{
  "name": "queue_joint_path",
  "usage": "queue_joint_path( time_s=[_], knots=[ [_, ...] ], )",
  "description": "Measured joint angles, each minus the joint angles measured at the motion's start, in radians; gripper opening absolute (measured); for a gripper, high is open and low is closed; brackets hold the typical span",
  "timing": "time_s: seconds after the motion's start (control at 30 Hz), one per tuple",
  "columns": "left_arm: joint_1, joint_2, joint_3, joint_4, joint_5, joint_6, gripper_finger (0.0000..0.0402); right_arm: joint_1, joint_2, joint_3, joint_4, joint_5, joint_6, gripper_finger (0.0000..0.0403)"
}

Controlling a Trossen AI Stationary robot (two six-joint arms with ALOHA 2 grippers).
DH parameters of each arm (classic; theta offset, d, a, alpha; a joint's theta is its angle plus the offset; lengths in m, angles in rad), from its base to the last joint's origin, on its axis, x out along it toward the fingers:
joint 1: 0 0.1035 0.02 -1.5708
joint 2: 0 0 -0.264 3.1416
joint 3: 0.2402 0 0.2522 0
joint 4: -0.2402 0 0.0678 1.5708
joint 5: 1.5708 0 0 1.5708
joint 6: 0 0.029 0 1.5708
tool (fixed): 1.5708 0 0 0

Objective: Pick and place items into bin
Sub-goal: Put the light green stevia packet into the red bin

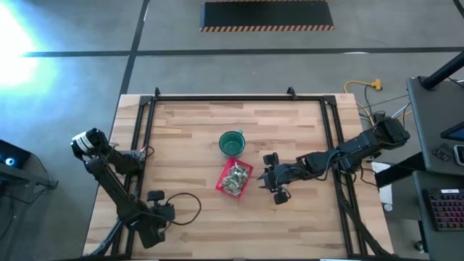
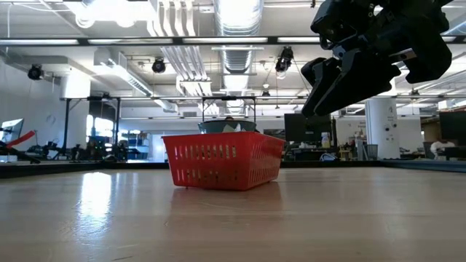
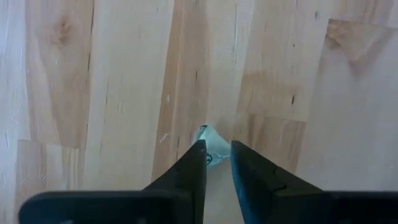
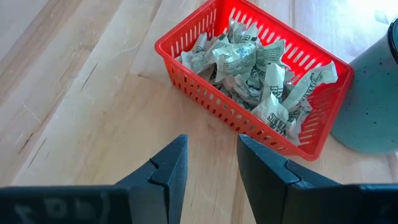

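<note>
The red bin (image 1: 235, 177) stands on the wooden table and holds several pale green-and-white wrapped items (image 4: 258, 68); it also shows in the low view (image 2: 222, 160). My right gripper (image 1: 272, 177) is open and empty, just right of the bin and above the table (image 4: 211, 142). My left gripper (image 1: 155, 196) is near the table's front left and is part open over one small wrapped item (image 3: 208, 138). My left gripper has not yet pinched the small wrapped item between its two fingertips (image 3: 198, 152). One end of the wrapper (image 3: 206, 132) sticks out past the tips. The fingers point down at the table. I cannot tell whether the item is lifted clear.
A round dark-green cup (image 1: 232, 143) stands just behind the bin, close to its far side (image 4: 373, 93). A black cable loop (image 1: 190, 206) lies by my left arm. Bare wood lies left of the bin and along the front.
</note>
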Motion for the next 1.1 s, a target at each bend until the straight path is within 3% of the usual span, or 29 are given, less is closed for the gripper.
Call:
queue_joint_path(
  time_s=[0.33,0.47,0.6,0.77,0.9,1.0,1.1],
  knots=[
    [0.0,0.058,0.0,0.004,-0.014,0.002,0.0113,0.0,0.0,0.0,0.0,0.0,0.0,0.0128],
    [0.001,0.062,0.0,0.005,0.016,0.002,0.0118,0.0,0.0,0.0,0.0,0.0,0.0,0.0128],
    [0.001,0.062,0.003,0.009,0.028,0.003,0.0089,0.0,0.0,0.0,0.0,0.0,0.0,0.0128],
    [0.001,0.058,0.005,0.005,0.038,0.003,0.0018,0.0,0.0,0.0,0.001,0.0,0.0,0.0128],
    [0.002,0.052,0.005,0.0,0.034,0.01,0.0007,0.0,0.0,0.0,0.001,0.0,0.0,0.0128],
    [0.02,0.048,0.012,-0.003,-0.014,0.104,0.0004,0.0,0.0,0.0,0.001,0.0,0.0,0.0128],
    [0.057,0.037,0.028,-0.001,-0.129,0.277,0.0001,0.0,0.0,0.0,0.002,0.0,0.0,0.0128]
  ],
)
